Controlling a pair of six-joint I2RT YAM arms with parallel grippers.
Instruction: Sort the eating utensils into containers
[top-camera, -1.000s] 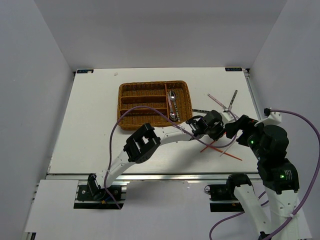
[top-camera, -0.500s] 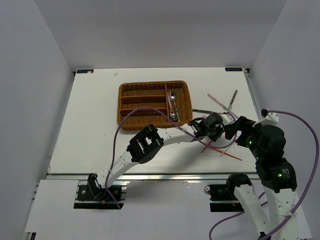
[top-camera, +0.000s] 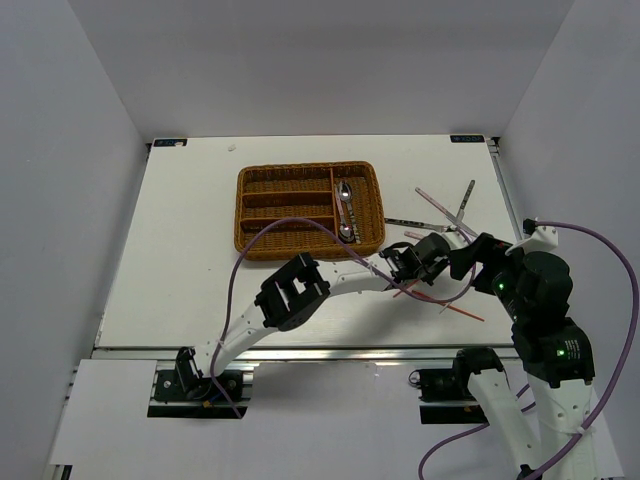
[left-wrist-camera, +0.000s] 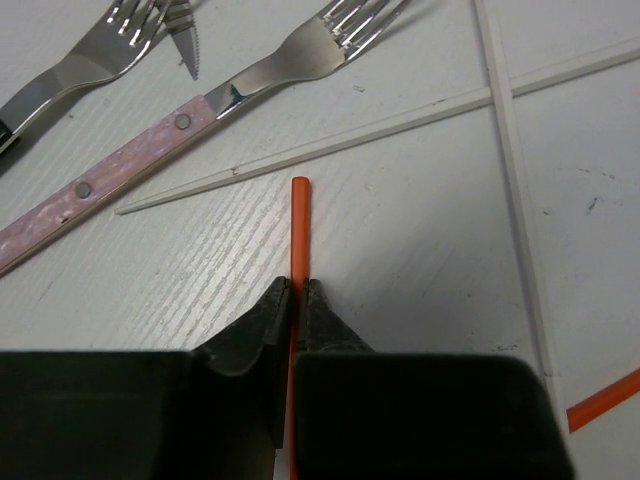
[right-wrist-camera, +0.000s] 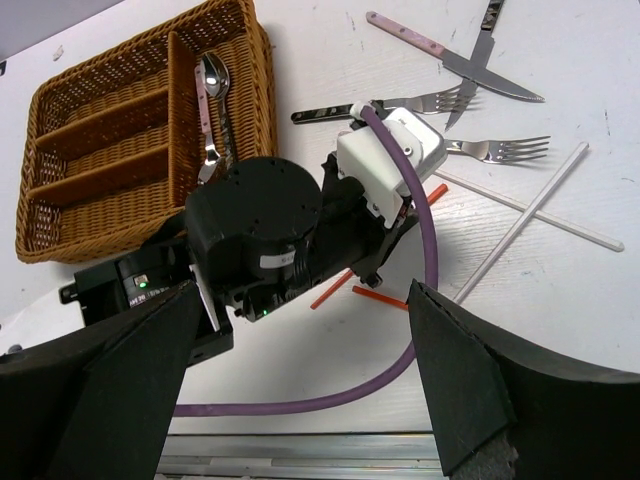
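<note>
Tabletop (top-camera: 180, 260): white, boxed in by plain pale walls, with both arms reaching over its right half.
Wicker tray (top-camera: 300, 167): brown, sitting left of the loose cutlery and close to it.
Spoons (top-camera: 345, 212): two shiny ones lying side by side in the crosswise slot at the tray's right end.
Left gripper (left-wrist-camera: 297, 300): jaws pinched shut on a red chopstick (left-wrist-camera: 299, 215), whose end sticks out ahead of the tips. Whether it is lifted off the tabletop cannot be told.
Right gripper (right-wrist-camera: 305, 295): jaws spread wide with nothing between them, hanging over the left arm's wrist.
Second red chopstick (left-wrist-camera: 603, 398): on the tabletop, off to the right of the held one.
White chopsticks (left-wrist-camera: 400, 125): two, crossing each other just beyond the red tip.
Pink-handled fork (left-wrist-camera: 150, 145): lying beside the white chopsticks.
Knives (right-wrist-camera: 455, 60): two, crossed at the far right with forks (right-wrist-camera: 495, 148) near them.
</note>
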